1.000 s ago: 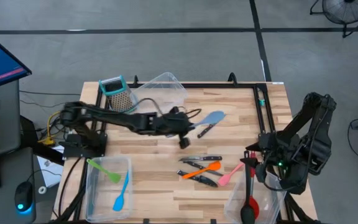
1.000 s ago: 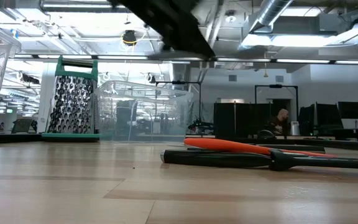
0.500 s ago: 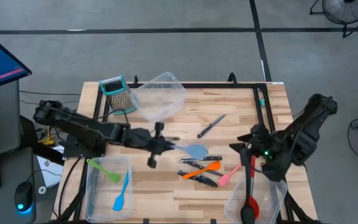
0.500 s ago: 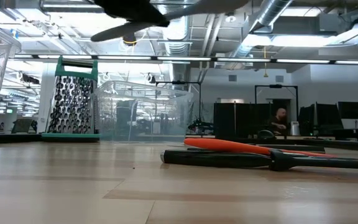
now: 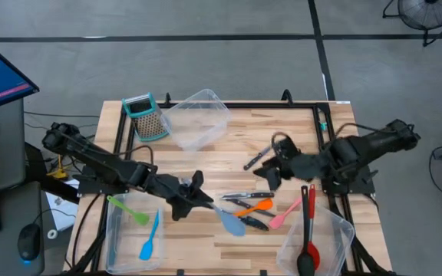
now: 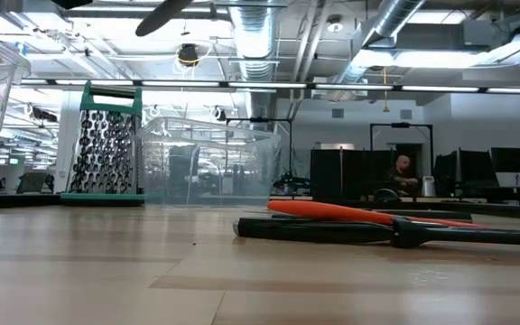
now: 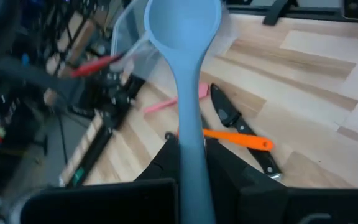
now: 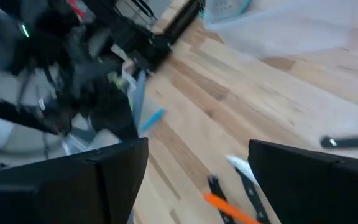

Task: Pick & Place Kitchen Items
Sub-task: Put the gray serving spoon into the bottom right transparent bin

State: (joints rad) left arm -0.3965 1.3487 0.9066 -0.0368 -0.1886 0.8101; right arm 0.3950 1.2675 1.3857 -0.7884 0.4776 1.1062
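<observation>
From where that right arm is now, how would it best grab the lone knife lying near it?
Probably by the black handle, coming straight down from above. The knife lies flat on the table, slanted and apart from the other utensils, so fingers could close across its narrow width. The right gripper is partly open, high above the table; the blade end looks thin and slippery.
</observation>
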